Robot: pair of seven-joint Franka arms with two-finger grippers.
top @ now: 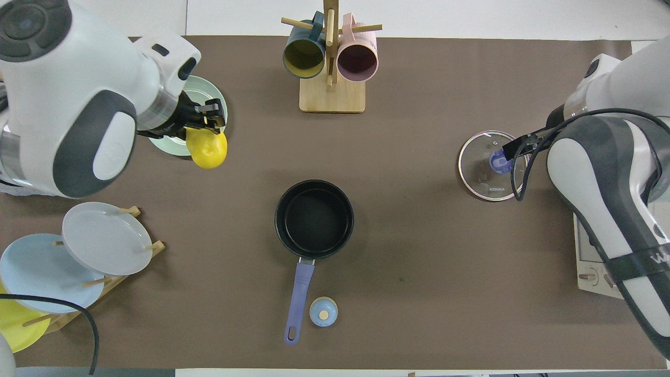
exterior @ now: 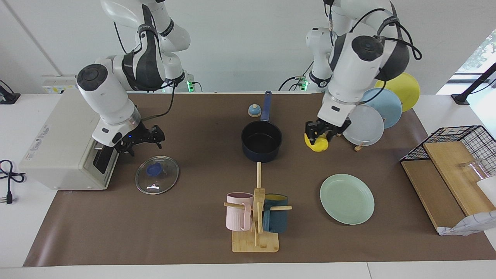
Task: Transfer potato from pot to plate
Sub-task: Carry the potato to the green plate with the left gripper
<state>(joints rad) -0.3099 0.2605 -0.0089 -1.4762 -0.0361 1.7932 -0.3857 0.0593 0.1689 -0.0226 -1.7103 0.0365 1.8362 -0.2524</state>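
Observation:
My left gripper is shut on the yellow potato and holds it in the air over the mat, between the pot and the plate. In the overhead view the potato overlaps the plate's rim under the left gripper. The navy pot stands empty mid-table, handle toward the robots; it also shows in the overhead view. The mint-green plate lies empty, farther from the robots, and is partly covered in the overhead view. My right gripper moves, open, over the mat beside the glass lid.
A glass lid lies toward the right arm's end, beside a white appliance. A mug rack stands farther out than the pot. Upright plates in a rack stand close to the left gripper. A small blue bell sits by the pot's handle.

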